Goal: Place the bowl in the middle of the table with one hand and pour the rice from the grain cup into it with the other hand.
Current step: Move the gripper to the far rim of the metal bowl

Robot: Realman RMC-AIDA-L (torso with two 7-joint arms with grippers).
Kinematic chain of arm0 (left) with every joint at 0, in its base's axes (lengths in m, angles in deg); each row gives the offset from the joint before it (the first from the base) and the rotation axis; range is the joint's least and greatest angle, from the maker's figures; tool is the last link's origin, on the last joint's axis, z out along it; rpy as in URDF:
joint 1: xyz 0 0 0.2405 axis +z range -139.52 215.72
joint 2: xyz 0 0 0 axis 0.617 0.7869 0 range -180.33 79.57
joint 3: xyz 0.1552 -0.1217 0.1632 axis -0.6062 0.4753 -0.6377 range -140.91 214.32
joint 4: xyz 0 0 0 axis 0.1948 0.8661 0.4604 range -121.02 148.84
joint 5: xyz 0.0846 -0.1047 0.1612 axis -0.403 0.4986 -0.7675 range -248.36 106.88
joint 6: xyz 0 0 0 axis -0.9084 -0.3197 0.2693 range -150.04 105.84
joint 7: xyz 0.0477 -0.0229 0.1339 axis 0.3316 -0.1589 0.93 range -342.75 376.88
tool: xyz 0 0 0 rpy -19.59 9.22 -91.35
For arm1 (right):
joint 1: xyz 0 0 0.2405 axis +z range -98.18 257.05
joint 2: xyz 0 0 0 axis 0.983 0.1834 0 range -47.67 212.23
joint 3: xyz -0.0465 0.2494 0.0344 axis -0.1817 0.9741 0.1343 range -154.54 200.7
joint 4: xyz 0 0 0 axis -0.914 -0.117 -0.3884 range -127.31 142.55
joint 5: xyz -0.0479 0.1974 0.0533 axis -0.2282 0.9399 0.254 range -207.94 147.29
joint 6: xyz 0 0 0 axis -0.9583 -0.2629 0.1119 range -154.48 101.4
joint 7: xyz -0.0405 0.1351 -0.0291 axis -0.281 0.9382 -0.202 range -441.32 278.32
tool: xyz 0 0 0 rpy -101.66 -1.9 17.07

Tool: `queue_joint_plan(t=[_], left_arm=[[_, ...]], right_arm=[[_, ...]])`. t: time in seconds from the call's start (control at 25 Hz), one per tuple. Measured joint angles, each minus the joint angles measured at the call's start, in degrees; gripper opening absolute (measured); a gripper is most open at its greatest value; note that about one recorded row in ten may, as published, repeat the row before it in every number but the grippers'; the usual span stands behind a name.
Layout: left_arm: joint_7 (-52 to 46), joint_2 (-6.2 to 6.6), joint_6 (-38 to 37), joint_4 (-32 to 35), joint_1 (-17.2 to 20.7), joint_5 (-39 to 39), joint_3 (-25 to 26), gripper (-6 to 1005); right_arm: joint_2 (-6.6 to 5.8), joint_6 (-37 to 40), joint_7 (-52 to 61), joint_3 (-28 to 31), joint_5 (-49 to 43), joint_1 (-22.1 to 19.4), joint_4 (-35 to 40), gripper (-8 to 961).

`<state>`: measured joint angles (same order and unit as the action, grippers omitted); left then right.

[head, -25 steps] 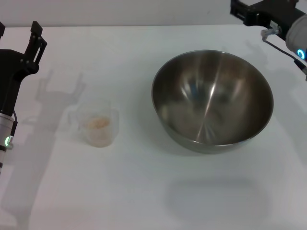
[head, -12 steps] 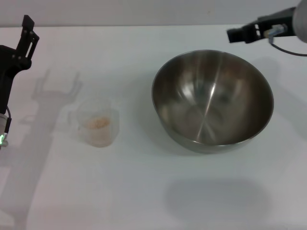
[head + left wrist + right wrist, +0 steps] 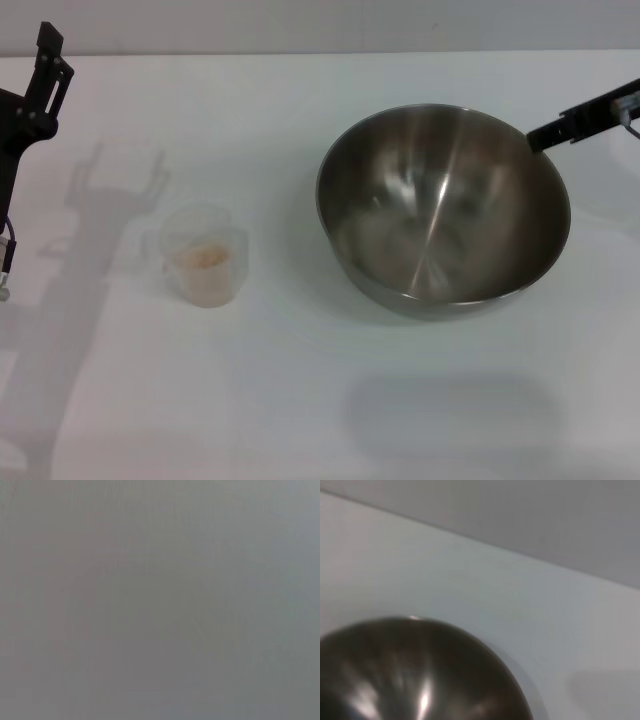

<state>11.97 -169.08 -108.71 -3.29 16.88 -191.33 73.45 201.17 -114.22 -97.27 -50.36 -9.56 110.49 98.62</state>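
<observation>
right gripper (image 3: 548,133) reaching at far-right rim of bowl (image 3: 440,215), which sits right of centre on table (image 3: 300,400), finger opening cannot tell, nothing gripped, should straddle rim squarely before closing; grain cup (image 3: 205,255) with rice (image 3: 203,256) untouched at left

Big shiny steel bowl (image 3: 443,210) sits upright right of center; small clear grain cup (image 3: 205,254) holding rice (image 3: 203,256) stands left.

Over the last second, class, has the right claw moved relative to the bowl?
Yes. The right claw has come down from the far right corner to the steel bowl's far-right rim; the bowl stayed put.
</observation>
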Motion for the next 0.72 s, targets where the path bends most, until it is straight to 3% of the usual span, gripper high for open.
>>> queue_joint_plan(t=[0.48,0.72], left_arm=[[0.0,0.05,-0.15,0.1,-0.45,0.0,0.0,815],[0.0,0.03,0.01,0.16,-0.65,0.09,0.0,816]], right_arm=[[-0.01,4.3,-6.18,3.41,2.94,3.28,-14.36,744],[-0.02,5.56,-7.48,3.4,3.59,3.61,-16.94,744]])
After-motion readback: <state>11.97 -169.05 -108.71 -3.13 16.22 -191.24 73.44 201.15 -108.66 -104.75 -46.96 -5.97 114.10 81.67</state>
